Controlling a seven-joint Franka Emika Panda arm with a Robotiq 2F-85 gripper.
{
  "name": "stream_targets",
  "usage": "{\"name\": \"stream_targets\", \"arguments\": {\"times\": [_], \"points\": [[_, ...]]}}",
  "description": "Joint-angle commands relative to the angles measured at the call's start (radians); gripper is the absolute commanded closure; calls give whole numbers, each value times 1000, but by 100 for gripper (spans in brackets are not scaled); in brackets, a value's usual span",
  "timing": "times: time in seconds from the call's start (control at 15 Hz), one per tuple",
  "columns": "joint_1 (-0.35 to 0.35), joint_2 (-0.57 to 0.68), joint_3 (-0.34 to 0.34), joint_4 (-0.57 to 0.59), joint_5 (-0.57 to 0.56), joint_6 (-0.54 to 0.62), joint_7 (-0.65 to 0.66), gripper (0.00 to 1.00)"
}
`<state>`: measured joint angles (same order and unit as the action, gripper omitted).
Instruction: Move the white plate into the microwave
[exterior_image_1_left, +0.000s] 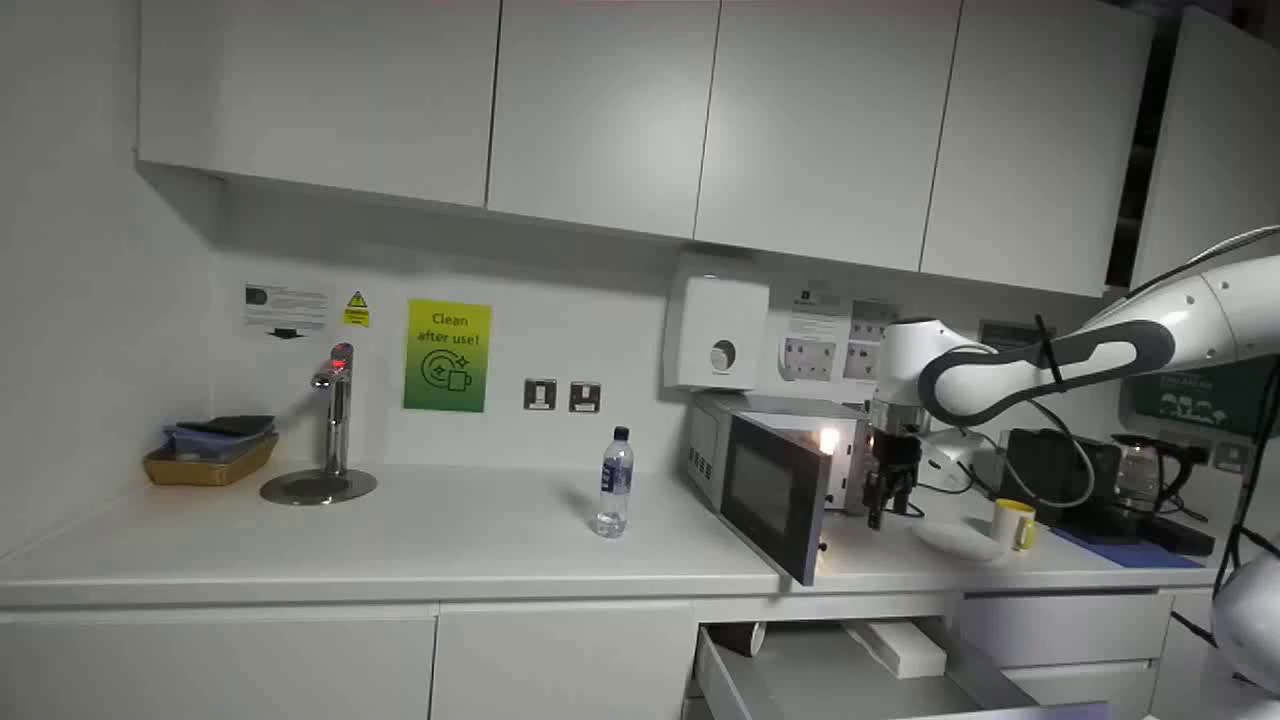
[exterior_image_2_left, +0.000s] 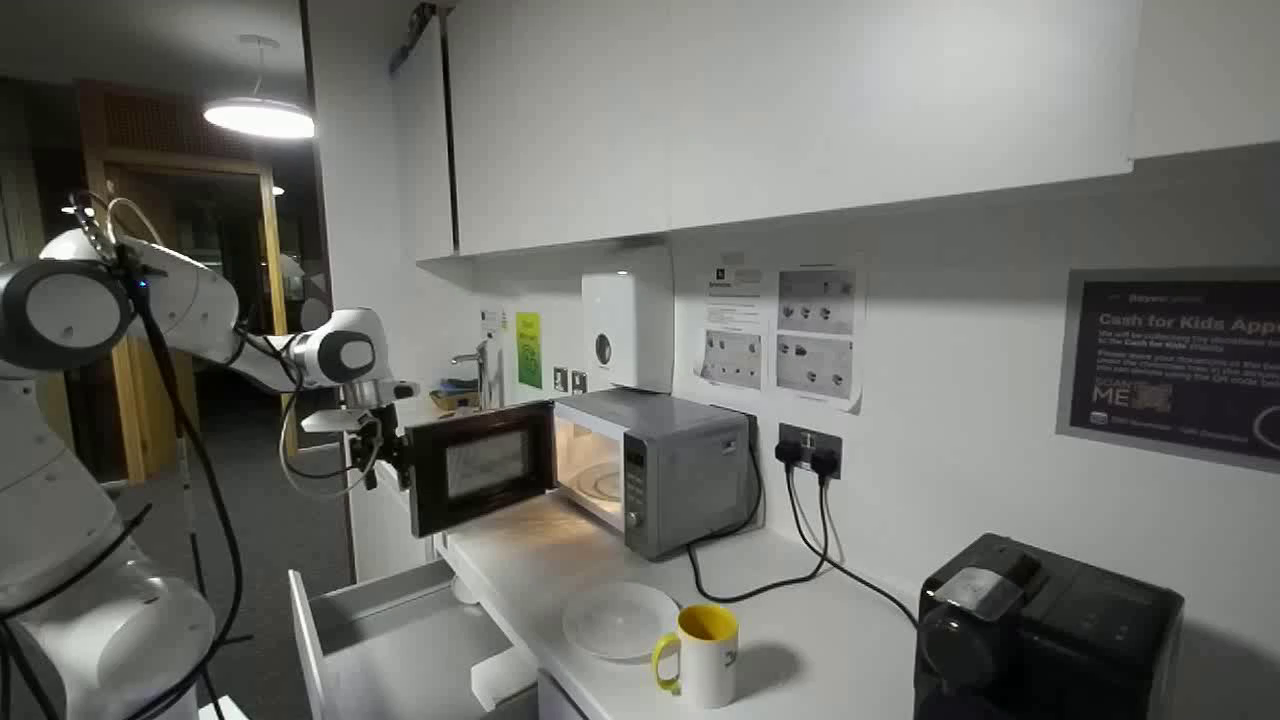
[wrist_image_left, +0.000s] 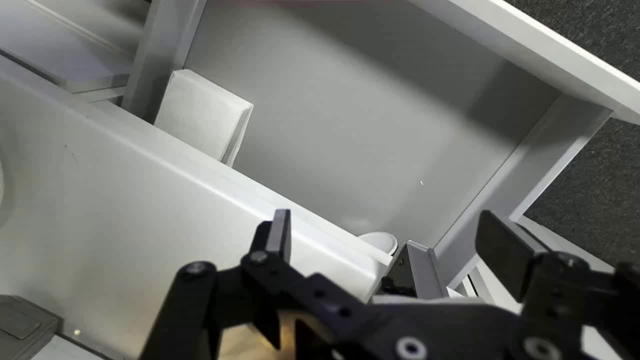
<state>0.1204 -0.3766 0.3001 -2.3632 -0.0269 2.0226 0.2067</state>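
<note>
While the door (exterior_image_1_left: 768, 495) stands open in an exterior view, I should ease clear without swinging it. In an exterior view the plate (exterior_image_2_left: 615, 620) lies beside the mug (exterior_image_2_left: 712, 660), outside the microwave (exterior_image_2_left: 690, 480). In the wrist view my gripper (wrist_image_left: 390, 240) is spread apart near the door's end.

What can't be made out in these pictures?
Notices: fine print too small in both exterior views.
Microwave: interior partly hidden by its open door in an exterior view; door largely behind the gripper in the wrist view.
Plate: rim partly behind the mug in an exterior view; contact unclear.
Cup-like item in the drawer: partly behind the counter in the wrist view.
Coffee machine: cut off by the bottom edge in an exterior view.
</note>
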Motion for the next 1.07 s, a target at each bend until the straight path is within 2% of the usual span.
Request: {"name": "stream_targets", "arguments": {"times": [0.0, 0.27, 0.47, 0.73, 1.0], "points": [[22, 3, -20, 2, -9, -2, 7, 0], [18, -8, -25, -10, -9, 4, 13, 0], [-2, -49, -56, -44, -8, 4, 25, 0], [-39, -169, -134, -139, -7, -4, 33, 0], [-124, -359, -217, -283, -34, -27, 44, 0]]}}
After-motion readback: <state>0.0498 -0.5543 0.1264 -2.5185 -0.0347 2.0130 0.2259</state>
